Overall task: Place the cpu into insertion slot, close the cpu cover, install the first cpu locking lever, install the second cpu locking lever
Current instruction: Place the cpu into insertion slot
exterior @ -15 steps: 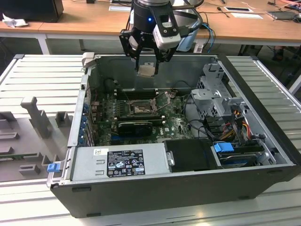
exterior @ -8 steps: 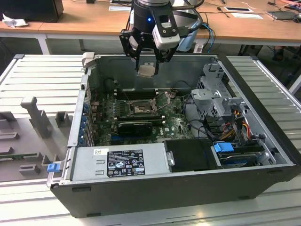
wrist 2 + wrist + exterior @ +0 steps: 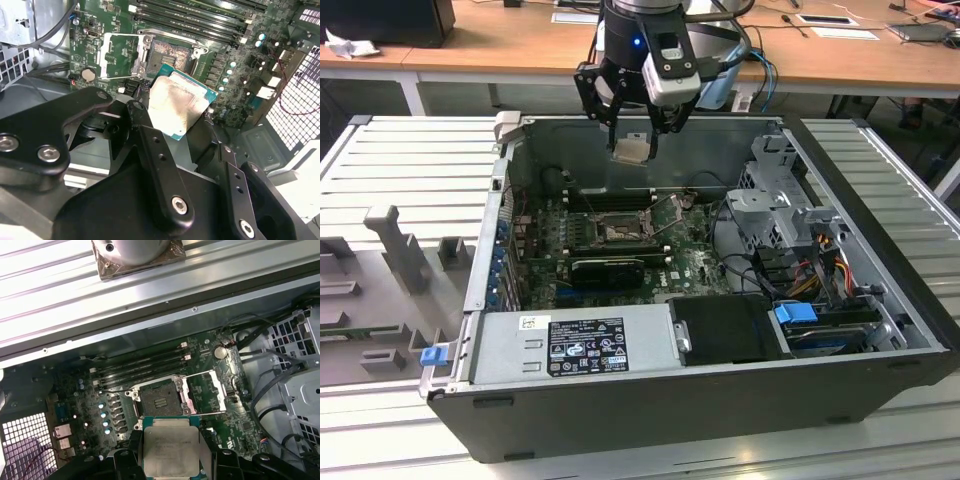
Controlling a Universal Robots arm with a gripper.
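One grey slatted worktop (image 3: 410, 170) carries the lot; grey plastic fixtures (image 3: 395, 240) sit on it at the exterior view's left. An open PC case (image 3: 720, 400) lies on the worktop, interior facing up. Inside, along the near wall in the exterior view, is a silver power supply (image 3: 580, 345) w/ a white label. A metal drive cage (image 3: 775, 200) w/ coloured cables takes the end at the exterior view's right. A green motherboard (image 3: 690, 262) covers the case floor btwn the cage and the opposite end wall.

The tool (image 3: 632, 140) hangs over the case, above the far part of the board, fingers pointing down and clamped on the cpu (image 3: 629, 150) by two opposite edges. A long black ribbed card (image 3: 608, 268) stands on the board, just nearer the exterior camera than the socket.

The cpu cover (image 3: 205, 392) is flipped open and lies to one side of the socket, its square window showing board beneath; the second wrist view has the cover (image 3: 117, 55) likewise folded back. The insertion slot (image 3: 160, 401) is bare, dark contact field exposed, silvery rim round it.

In the first wrist view the cpu (image 3: 170, 450) shows its pale metal top, w/ black fingers (image 3: 125, 460) at either side. In the second wrist view the cpu (image 3: 177, 105) sits tilted, green edge visible, held above the board near the insertion slot (image 3: 167, 55), not touching it.
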